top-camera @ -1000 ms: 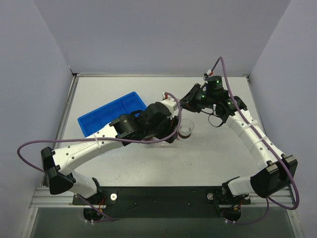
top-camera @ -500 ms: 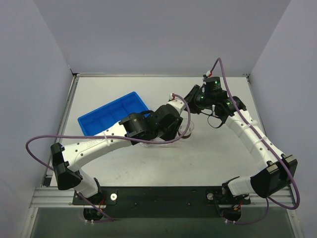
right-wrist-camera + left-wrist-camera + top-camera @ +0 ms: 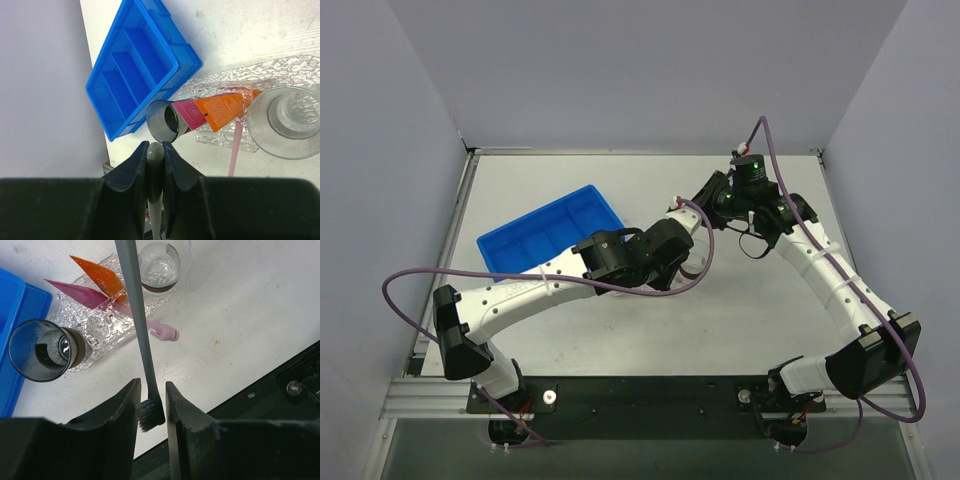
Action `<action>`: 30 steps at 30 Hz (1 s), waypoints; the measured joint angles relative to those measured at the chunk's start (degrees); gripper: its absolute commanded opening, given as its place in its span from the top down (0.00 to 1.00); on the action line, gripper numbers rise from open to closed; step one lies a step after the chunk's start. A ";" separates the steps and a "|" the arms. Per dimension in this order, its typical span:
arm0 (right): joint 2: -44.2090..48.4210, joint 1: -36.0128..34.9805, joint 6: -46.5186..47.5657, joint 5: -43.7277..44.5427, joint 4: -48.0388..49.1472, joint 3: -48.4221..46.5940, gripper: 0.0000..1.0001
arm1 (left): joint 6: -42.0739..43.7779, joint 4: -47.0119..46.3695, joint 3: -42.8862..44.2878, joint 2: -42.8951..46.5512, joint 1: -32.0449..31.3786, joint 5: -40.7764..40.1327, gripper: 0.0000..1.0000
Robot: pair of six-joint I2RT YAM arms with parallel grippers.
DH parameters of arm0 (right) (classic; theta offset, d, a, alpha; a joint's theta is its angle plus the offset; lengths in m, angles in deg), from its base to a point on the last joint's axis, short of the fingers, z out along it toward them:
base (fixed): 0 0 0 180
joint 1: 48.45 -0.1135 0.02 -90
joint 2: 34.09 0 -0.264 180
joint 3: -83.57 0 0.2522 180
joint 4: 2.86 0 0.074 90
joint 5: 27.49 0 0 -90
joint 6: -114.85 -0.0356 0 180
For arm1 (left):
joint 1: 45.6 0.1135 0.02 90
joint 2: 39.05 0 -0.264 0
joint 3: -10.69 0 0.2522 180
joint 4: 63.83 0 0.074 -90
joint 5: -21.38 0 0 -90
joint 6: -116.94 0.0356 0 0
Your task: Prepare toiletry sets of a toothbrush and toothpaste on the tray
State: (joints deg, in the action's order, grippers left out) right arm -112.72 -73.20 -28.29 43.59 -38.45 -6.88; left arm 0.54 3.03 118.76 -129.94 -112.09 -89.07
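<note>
The step in hand looks like a handover of a second brush: the right gripper is clamped on one end of a grey toothbrush, and the left gripper has its jaws close on either side of the bristle head. Whether they already pinch it or only flank it cannot be told from the wrist view. The clear, bumpy tray lies on the table just beside the blue bin. It carries an orange tube and a magenta tube of toothpaste, which lean together. The pink toothbrush lies across the tray with one end poking over its edge onto the table. So one set looks laid out, and the grey brush seems meant for the next one. The next move calls for the left jaws to seat firmly on the head before the right lets go, then a low, level carry to a bare stretch of the tray, clear of the two clear cups at its ends. From above, the left arm covers the tray and the handover point. The pink brush's far end is lost under the tubes, and whether each cup stands wholly on the tray is unclear
</note>
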 measured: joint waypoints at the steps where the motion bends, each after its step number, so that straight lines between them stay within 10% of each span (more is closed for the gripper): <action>1: 0.00 -0.04 0.00 0.07 -0.07 0.00 1.00 | 0.09 0.09 0.15 -0.13 -0.15 -0.15 0.64; 7: 0.00 -0.09 0.09 0.81 -0.55 -0.04 1.00 | 0.83 1.07 1.75 -1.49 -0.48 -1.44 1.00; 16: 0.00 0.44 1.25 1.14 -1.73 -0.04 0.64 | -0.50 0.52 0.98 -1.11 1.86 4.57 1.00; 30: 6.51 15.63 13.51 -18.60 2.64 1.25 0.57 | -8.83 -12.94 -19.89 15.17 18.32 42.56 1.00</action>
State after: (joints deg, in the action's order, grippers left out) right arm -106.20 -57.57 -14.78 24.99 -35.81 -5.63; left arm -8.29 -9.90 98.87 -114.77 -93.78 -46.51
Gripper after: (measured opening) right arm 0.429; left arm 0.132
